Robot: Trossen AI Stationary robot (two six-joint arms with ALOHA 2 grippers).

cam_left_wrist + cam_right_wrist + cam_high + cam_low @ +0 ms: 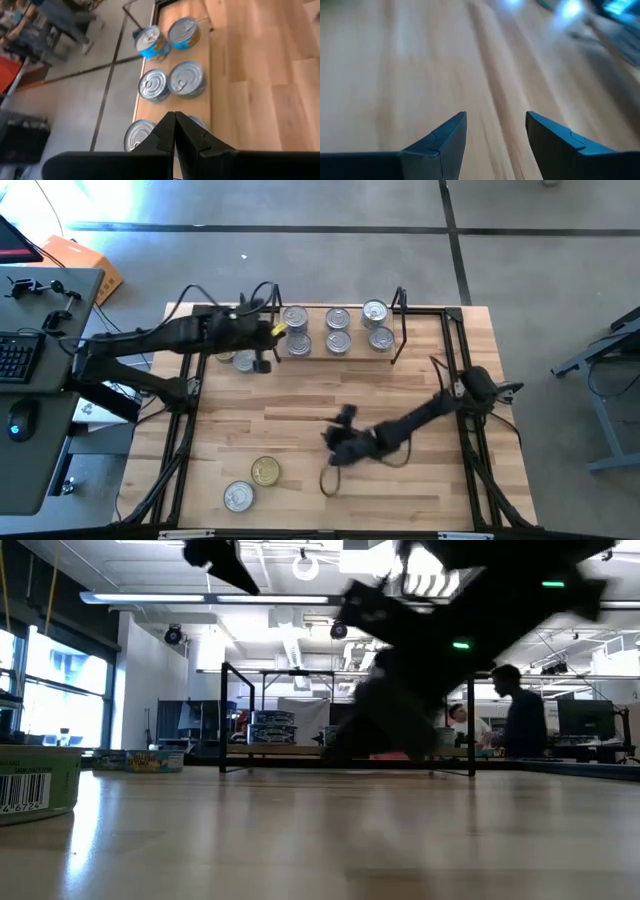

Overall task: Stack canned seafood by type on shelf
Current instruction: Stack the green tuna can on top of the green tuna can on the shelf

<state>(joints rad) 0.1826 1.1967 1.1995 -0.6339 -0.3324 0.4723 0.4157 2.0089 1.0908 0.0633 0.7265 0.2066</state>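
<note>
The shelf (352, 352) stands at the table's far edge and carries several silver-lidded tins (338, 330) in two rows. In the left wrist view the tins (186, 78) run away from me, and two have blue labels (153, 42). My left gripper (280, 332) (175, 120) is shut at the shelf's left end, above the gap between the two nearest tins (140, 134). Two more tins (240, 359) lie on the table under that arm. A gold-lidded tin (265, 471) and a silver one (238, 496) sit near the front left. My right gripper (338, 438) (496, 125) is open over bare wood at mid-table.
The table's black frame rails lie flat along the sides, and the shelf's wire end frames (400, 305) stand beside the tins. A dark cable loop (330, 480) lies near the right gripper. In the low view a barcoded tin (35, 785) sits close by, and people (520, 715) are in the room beyond.
</note>
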